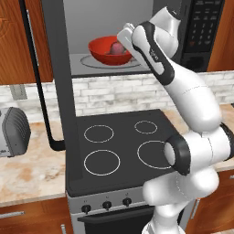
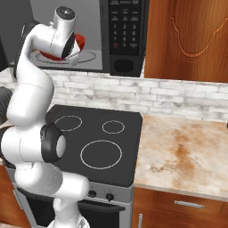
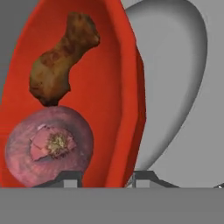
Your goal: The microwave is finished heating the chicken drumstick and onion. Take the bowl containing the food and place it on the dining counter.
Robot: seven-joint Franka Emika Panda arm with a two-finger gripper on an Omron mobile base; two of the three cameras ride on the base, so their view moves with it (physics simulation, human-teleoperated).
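Observation:
The microwave [image 1: 201,27] hangs over the stove with its door [image 1: 57,68] swung wide open to the left. Inside, the red bowl [image 1: 103,48] rests on the grey turntable plate [image 3: 170,87]. The bowl [image 3: 118,65] holds the brown chicken drumstick [image 3: 61,61] and the pinkish-purple onion [image 3: 50,144], which touch. My gripper [image 3: 107,177] reaches into the microwave and is open around the bowl's right rim, one finger inside beside the onion, the other outside. From the right, my wrist hides most of the bowl [image 2: 80,44]. The dining counter is out of view.
The black four-ring stovetop [image 1: 123,141] lies directly below the microwave. The open door and its long handle [image 1: 41,91] hang over the stove's left edge. A grey appliance [image 1: 11,130] stands on the left counter. A marbled countertop [image 2: 178,151] flanks the stove on the right.

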